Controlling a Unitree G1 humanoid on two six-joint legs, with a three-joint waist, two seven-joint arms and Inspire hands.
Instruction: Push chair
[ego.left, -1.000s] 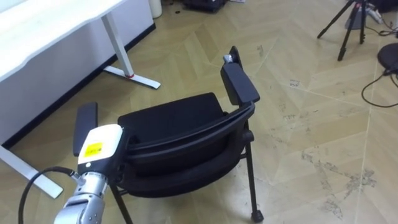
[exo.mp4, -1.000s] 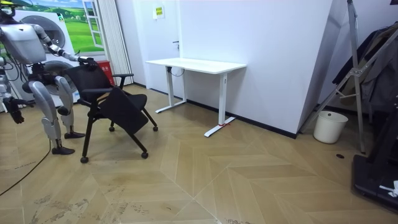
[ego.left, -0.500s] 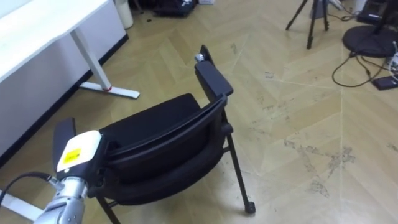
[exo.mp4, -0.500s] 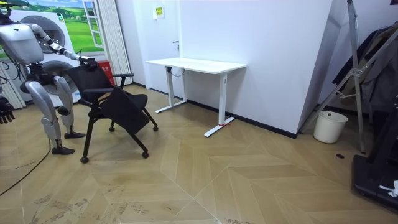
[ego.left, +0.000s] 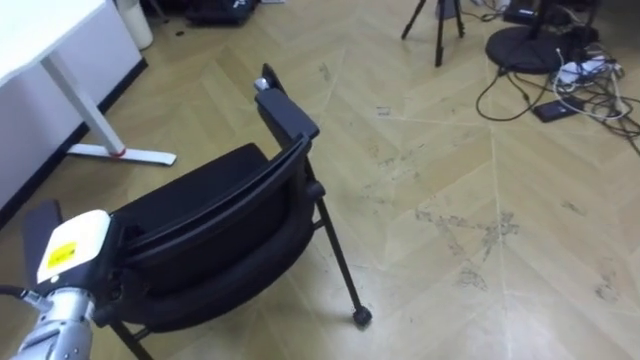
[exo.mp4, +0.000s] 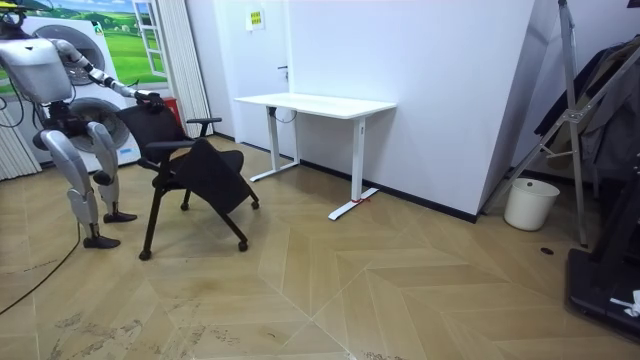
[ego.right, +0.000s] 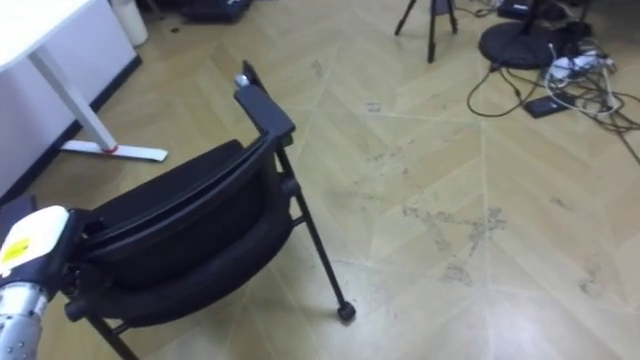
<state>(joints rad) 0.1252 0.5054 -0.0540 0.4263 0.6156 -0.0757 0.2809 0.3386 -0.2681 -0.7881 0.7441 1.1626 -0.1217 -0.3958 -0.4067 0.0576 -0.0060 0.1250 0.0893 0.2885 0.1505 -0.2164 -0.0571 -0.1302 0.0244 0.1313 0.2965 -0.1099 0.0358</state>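
A black chair (ego.left: 200, 200) on castors stands on the wood floor right in front of me, its seat facing the white desk (ego.left: 50, 30). My left hand (ego.left: 70, 245), white-backed with a yellow sticker, rests on the left end of the backrest top. Its fingers are hidden behind the backrest. In the room view I stand behind the chair (exo.mp4: 195, 165) with my left arm stretched out and the left hand (exo.mp4: 150, 97) on the backrest. The desk (exo.mp4: 315, 103) stands against the wall, to the room view's right of the chair.
The desk's foot (ego.left: 120, 155) lies on the floor just beyond the chair. A tripod (ego.left: 440, 20) and loose cables (ego.left: 560, 80) are far right. A white bin (exo.mp4: 527, 203) stands by the wall. Open floor lies to the chair's right.
The chair has rolled a little toward the desk with my left hand on its back. My head view has swung right. My right hand has swung out of the room view's left edge.
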